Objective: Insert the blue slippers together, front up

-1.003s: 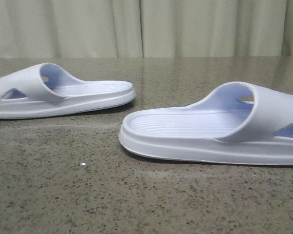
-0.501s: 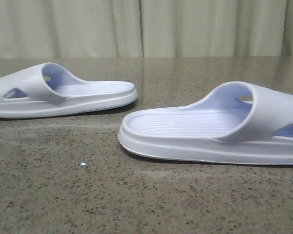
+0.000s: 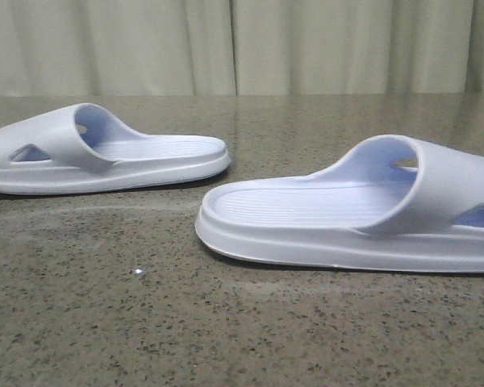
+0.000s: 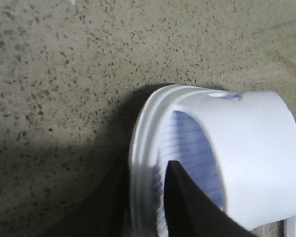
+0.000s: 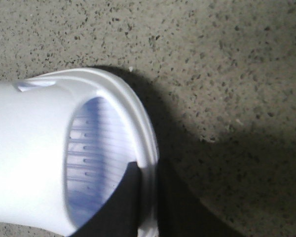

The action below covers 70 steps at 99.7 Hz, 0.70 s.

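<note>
Speckled grey-brown stone makes up the worktop (image 3: 145,322), and from the front two pale lavender-blue foam slide sandals with ribbed footbeds lie on it. The left slipper (image 3: 105,157) sits further back on the left; the right slipper (image 3: 355,214) is nearer, on the right, its strap end cut off by the frame edge. Their open ends point at each other, well apart. Over the last second the left slipper has crept rightward, its tip now a little closer to the other; the right one has barely stirred. I take that as the start of bringing the pair together, with most of the closing and the nesting left to do. Neither arm shows in this view.

In the left wrist view the left tool (image 4: 148,197) straddles the slipper's side wall: one dark finger lies inside on the footbed under the strap, the other is a dark blur outside the rim. It looks clamped on that wall, narrow.

In the right wrist view the right tool (image 5: 145,202) grips its slipper's rim likewise, one finger inside, one outside. The fingertips are blurred and partly out of frame in both wrist views.
</note>
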Tool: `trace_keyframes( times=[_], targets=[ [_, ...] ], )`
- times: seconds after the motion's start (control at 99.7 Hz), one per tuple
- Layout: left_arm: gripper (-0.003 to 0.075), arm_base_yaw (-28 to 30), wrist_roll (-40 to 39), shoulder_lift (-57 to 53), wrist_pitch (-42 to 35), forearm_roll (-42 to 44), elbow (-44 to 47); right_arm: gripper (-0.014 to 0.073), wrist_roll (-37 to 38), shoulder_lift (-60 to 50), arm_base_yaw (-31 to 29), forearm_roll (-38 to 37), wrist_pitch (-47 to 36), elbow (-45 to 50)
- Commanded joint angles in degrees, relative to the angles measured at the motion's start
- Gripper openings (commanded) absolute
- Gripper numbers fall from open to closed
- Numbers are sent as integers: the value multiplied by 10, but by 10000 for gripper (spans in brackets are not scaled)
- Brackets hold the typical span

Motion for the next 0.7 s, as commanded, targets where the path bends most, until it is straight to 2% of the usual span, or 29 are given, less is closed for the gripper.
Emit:
trace_keyframes(
  times=[0.0,0.211,0.441,0.692],
  targets=[
    [16,-4,8,-17,16,-27,-16,-107,-7,-6,-5,23,-3,-18],
    [15,-4,18,-20,13,-29,-16,-107,-7,-13,-5,27,-25,-27],
    [15,-2,26,-49,13,-29,-16,-107,-7,-45,-22,64,-28,-94],
    [15,-2,48,-60,51,-82,-16,-107,-13,-48,-22,119,-7,-162]
  ],
)
